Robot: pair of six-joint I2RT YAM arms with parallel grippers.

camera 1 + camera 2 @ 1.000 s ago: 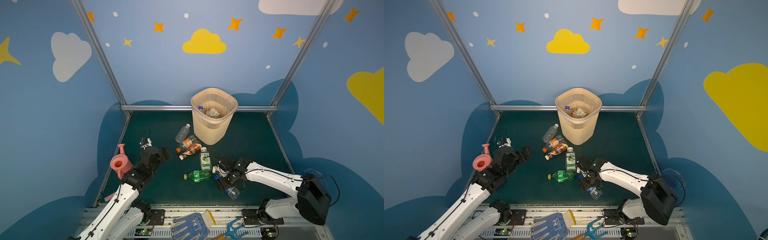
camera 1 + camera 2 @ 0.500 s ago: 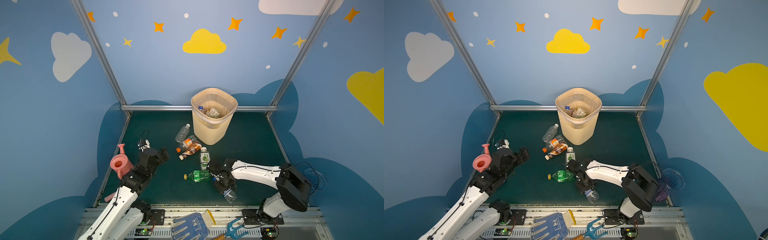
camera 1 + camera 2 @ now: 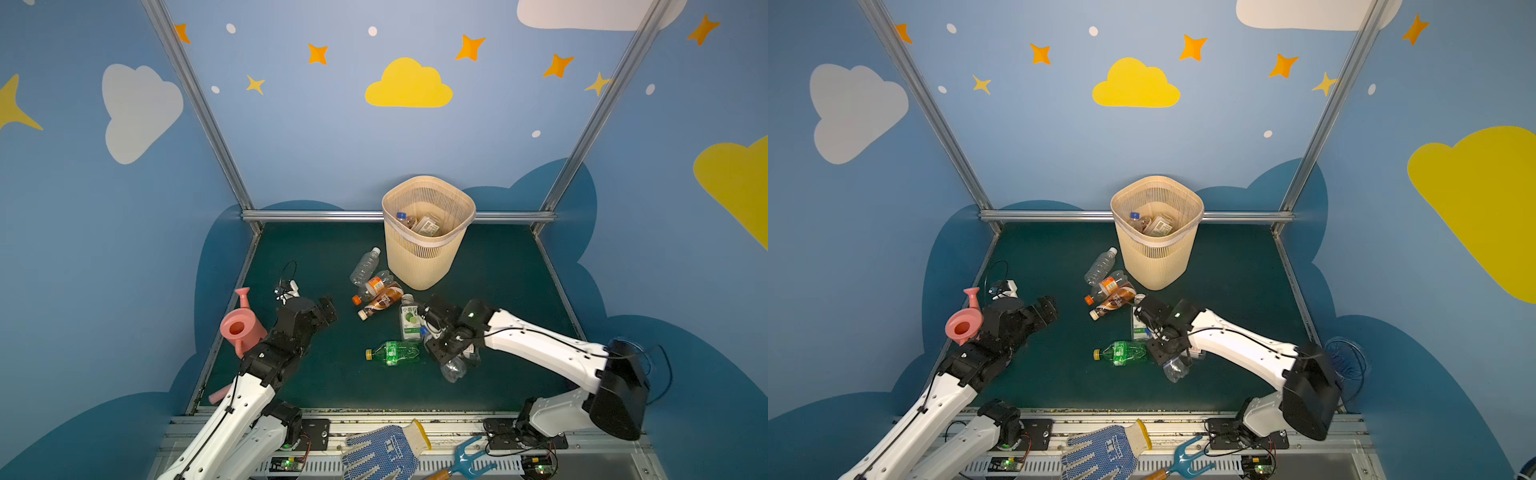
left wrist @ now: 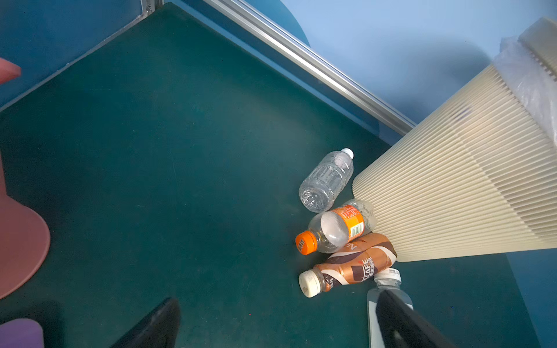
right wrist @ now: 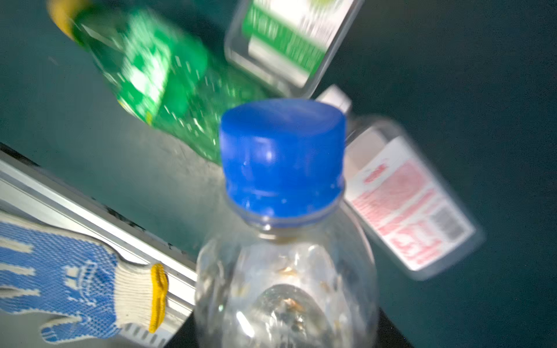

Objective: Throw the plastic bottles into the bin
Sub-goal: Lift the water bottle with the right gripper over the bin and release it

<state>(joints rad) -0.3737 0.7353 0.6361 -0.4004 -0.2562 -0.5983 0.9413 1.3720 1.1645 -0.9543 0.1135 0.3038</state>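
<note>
Green matting (image 3: pixel 498 270) under a cloud-painted blue wall: my right arm reaches low across the floor, its pincer (image 3: pixel 441 351) pressed onto a clear blue-capped bottle (image 5: pixel 286 271). My left arm sits bent, its pincer (image 3: pixel 328 309) spread wide and facing loose bottles (image 3: pixel 374 286) lying against the bin (image 3: pixel 428 266).

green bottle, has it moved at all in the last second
Yes, a little. In a top view the green bottle has shifted slightly left and toward the front of the mat, with its yellow cap pointing the same way.
</note>
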